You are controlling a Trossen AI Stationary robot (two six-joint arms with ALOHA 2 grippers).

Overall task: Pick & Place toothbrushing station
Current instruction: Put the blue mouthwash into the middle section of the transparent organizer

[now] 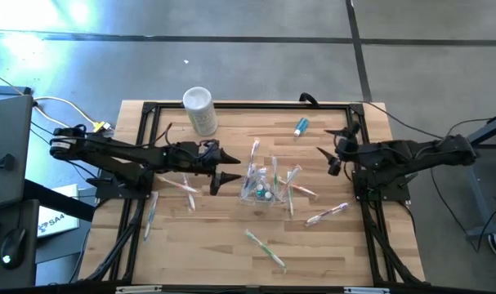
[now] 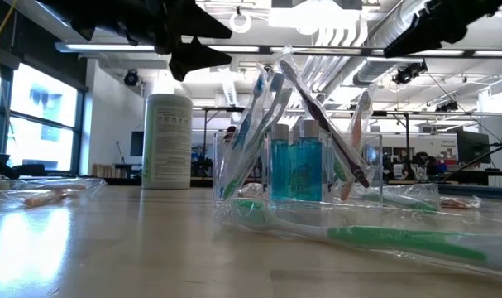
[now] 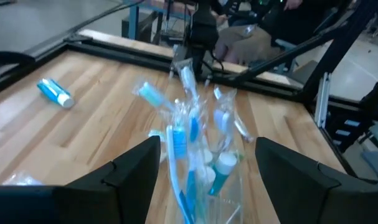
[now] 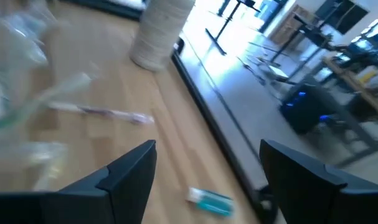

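Clear plastic cup (image 1: 260, 193) bristling slim toothbrushes (image 1: 266, 248); left gripper (image 1: 225, 169), right gripper (image 1: 326, 160) both spread, empty.

We're seeing a pale striped-wood worktop (image 1: 215, 245) with a black frame (image 1: 231, 107). The clear cup (image 1: 260, 189) is full of blue, white and pink-handled toothbrushes (image 2: 259, 124) plus teal tubes (image 2: 296, 170). One teal tube with a white cap (image 1: 301, 126) lies loose. There's a green-and-white toothbrush (image 1: 265, 248), and a white cylinder (image 1: 199, 109) with faint print. Both arms are black.
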